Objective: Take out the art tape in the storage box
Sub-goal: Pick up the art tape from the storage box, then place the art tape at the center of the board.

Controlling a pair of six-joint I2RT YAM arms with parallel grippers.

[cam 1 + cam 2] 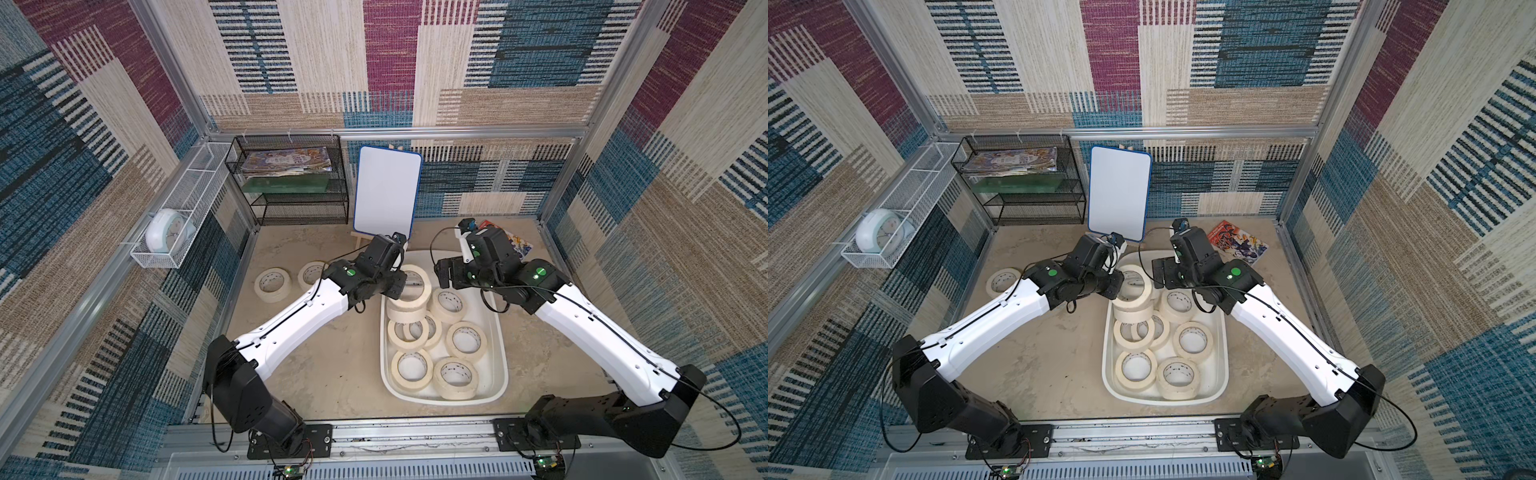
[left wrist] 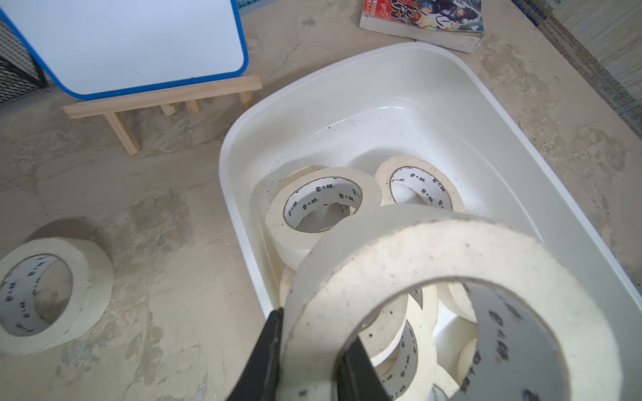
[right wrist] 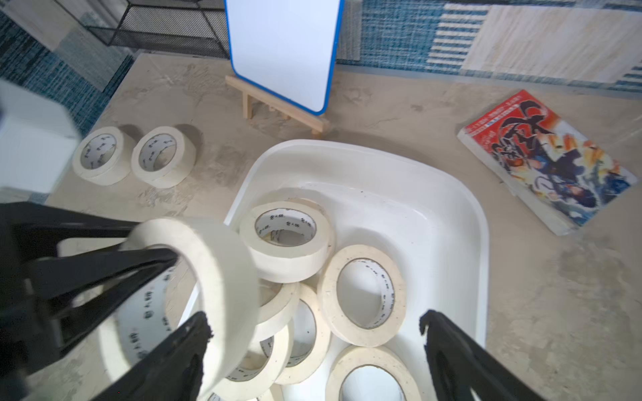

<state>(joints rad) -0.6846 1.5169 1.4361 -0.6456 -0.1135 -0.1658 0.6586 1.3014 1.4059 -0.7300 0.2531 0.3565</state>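
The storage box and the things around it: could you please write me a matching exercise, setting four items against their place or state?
Items:
1. raised tape roll
2. right gripper
3. comic book
4. alarm clock

Place or state:
A. in the white wire basket
B. flat on the table
C. open, holding nothing
D. clamped by the left gripper

Pairs: 1-D, 2-C, 3-B, 4-A
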